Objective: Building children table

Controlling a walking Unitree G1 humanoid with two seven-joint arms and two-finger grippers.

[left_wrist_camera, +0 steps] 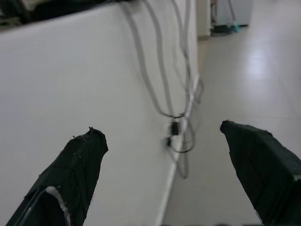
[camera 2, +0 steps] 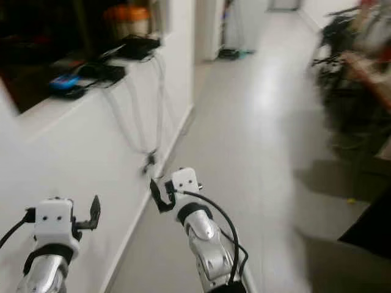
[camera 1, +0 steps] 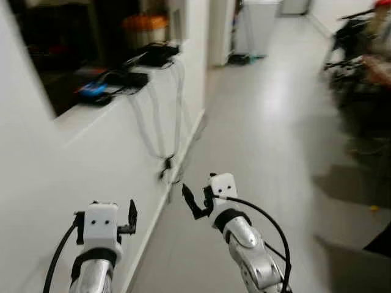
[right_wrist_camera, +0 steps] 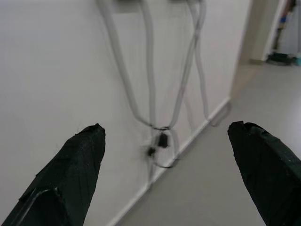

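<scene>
Left tool (left_wrist_camera: 160, 174) and right tool (right_wrist_camera: 164, 174), both raised at mid-height in a corridor. Each tool's two black fingers (right_wrist_camera: 70, 174) stand wide apart; neither holds nor touches anything. Both point toward a white wall (camera 1: 73, 177) on the robot's left, where grey cables (camera 1: 160, 116) hang from a ledge (camera 1: 91, 119) down to a dark plug cluster (left_wrist_camera: 175, 134) near the skirting. On the ledge lie dark devices (camera 1: 156, 54), a blue object (camera 1: 93, 90) and an orange-lidded container (camera 1: 145, 25), all blurred. The pale tiled floor (camera 1: 269, 122) runs ahead to a doorway. At right, dark shapes, perhaps bicycles (camera 1: 357, 67), are cut off by the frame edge and too blurred to identify. No children's table parts can be made out.
</scene>
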